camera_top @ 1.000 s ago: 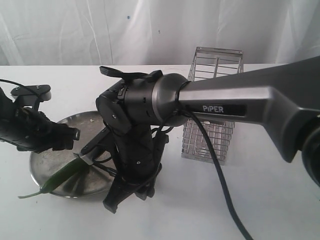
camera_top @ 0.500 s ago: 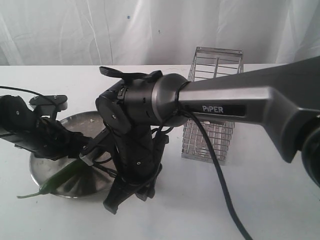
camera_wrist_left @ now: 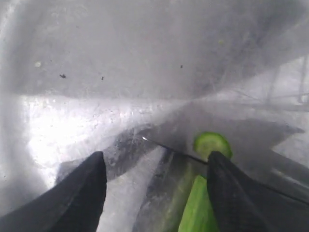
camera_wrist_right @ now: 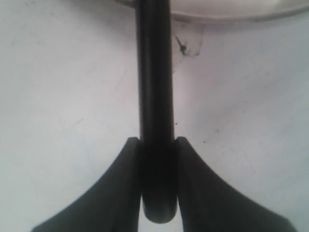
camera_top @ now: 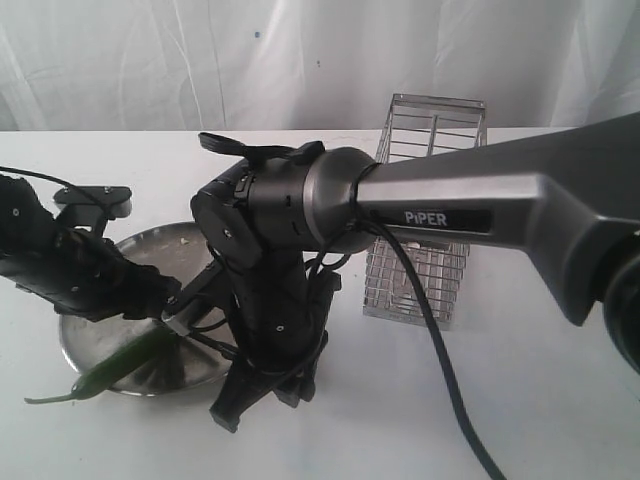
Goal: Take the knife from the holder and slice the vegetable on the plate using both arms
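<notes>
Exterior view
- Right arm [camera_top: 470,205]: grey and black, lettered "PiPER". It reaches in from the right across the middle, with its wrist bent down at the plate's near right edge.
- Left arm [camera_top: 55,260]: black, low over the left half of the plate, with its front end above the vegetable.
- Plate [camera_top: 82,335]: round steel dish on the white table [camera_top: 520,400], partly hidden by both arms.
- Vegetable [camera_top: 120,365]: slender and green, lying aslant on the near left of the plate. Its thin stem passes the rim and lies over the table.
- Holder [camera_top: 415,285]: steel wire basket standing upright on the table to the right of the plate and apart from it, partly behind the right arm.

Left wrist view
- Left gripper [camera_wrist_left: 155,162]: fingers spread wide and holding nothing, lowered close over the plate's scuffed surface.
- Vegetable, close up: it lies on the plate between the two fingers, just beside one of them, though contact cannot be told. A pale green cut face shows at its far end.

Right wrist view
- Right gripper [camera_wrist_right: 157,140]: fingers clamped on the knife [camera_wrist_right: 154,72], one on each side of its dark handle.
- Knife, position: the handle runs straight out from the fingers above the table to the plate's rim. The blade is out of frame.
</notes>
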Motion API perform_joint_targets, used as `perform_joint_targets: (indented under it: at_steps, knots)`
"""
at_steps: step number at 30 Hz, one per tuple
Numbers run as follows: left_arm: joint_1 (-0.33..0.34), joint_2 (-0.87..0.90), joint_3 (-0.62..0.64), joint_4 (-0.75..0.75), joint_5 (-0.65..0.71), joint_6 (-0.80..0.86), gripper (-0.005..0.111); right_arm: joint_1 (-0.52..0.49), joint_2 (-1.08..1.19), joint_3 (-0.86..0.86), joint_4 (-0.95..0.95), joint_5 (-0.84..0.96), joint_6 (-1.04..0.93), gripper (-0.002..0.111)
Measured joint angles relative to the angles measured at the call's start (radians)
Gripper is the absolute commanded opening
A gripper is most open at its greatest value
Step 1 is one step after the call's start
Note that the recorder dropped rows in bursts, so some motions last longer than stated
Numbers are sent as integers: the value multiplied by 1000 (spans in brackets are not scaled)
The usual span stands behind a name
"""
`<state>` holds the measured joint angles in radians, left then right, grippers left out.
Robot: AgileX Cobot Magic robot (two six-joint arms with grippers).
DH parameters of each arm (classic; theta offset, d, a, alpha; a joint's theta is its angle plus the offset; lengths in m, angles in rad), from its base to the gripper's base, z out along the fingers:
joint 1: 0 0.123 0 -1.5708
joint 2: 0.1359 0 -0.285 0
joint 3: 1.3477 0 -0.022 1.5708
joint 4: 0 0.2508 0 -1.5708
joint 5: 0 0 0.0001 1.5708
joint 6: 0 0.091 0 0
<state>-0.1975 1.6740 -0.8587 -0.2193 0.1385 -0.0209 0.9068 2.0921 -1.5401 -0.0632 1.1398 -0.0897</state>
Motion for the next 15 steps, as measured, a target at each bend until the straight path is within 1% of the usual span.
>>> perform_joint_targets:
  at_steps: [3,10,15]
  knots:
    - [0,-58,0,33,50,0,64,0,0,0,-5,0,2,0]
    - [0,-118,0,77,186,0,64,0,0,0,-7,0,11,0]
    - [0,-136,0,87,231,0,64,0,0,0,-87,0,53,0]
